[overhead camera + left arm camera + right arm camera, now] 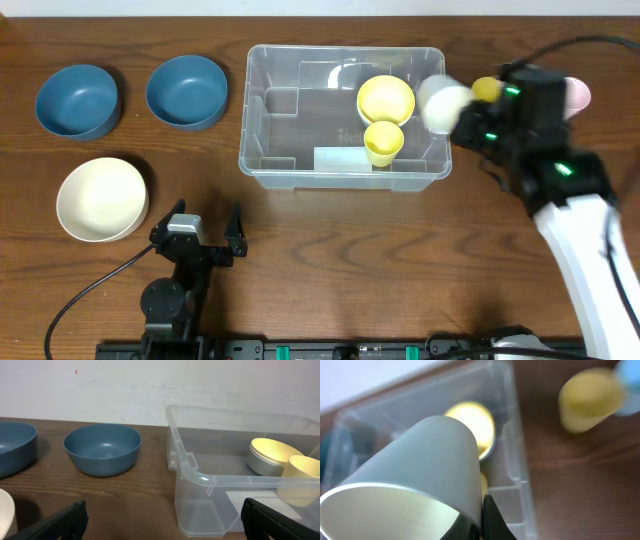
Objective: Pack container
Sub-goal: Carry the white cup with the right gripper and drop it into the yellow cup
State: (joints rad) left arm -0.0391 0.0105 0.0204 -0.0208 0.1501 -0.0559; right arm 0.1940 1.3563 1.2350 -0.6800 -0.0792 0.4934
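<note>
The clear plastic container [300, 80] stands at the table's back middle and holds a yellow bowl [386, 98] and a yellow cup [382, 141]. It also shows in the left wrist view [200, 477] and the right wrist view [520, 460]. My right gripper [462, 112] is shut on the rim of a cream cup [443, 103], held tilted just above the container's right edge; the cup fills the right wrist view [415, 475], where the fingers [482, 520] pinch its wall. My left gripper [205, 232] is open and empty near the front edge, its fingers [160, 520] wide apart.
Two blue bowls [78, 100] [187, 90] and a cream bowl [102, 198] stand left of the container. A yellow cup [485, 90] and a pink cup [577, 95] stand right of it, partly behind my right arm.
</note>
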